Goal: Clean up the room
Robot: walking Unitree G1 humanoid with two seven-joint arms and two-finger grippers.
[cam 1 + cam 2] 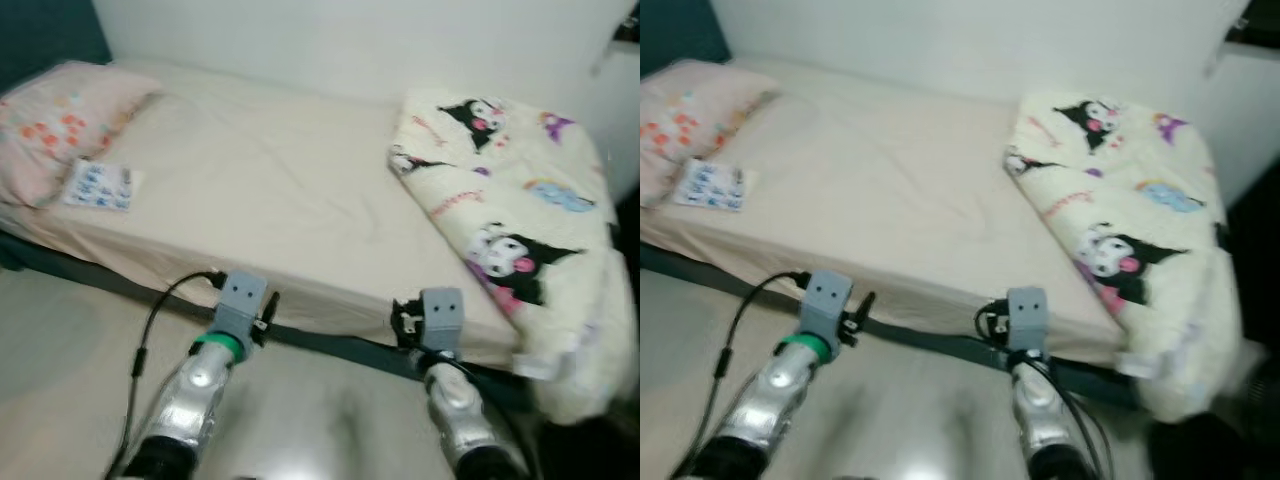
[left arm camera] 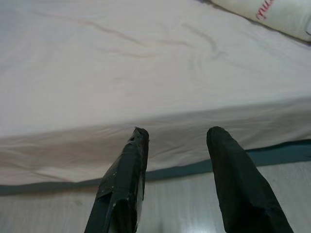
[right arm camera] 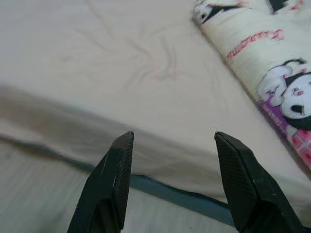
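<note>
Pillow (image 1: 55,125) and booklet (image 1: 98,185) at the bed's (image 1: 250,190) left end. Left gripper (image 2: 176,138) and right gripper (image 3: 172,141), fingers spread and empty, poised at the near mattress edge. Cartoon-print blanket (image 1: 520,220) heaped at right.

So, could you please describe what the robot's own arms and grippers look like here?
Both arms are shiny silver, each ending in a grey boxy wrist block. The left arm wears a green ring below its block, with a black cable looping alongside. The left gripper and right gripper each have two long, tapering black fingers.
</note>
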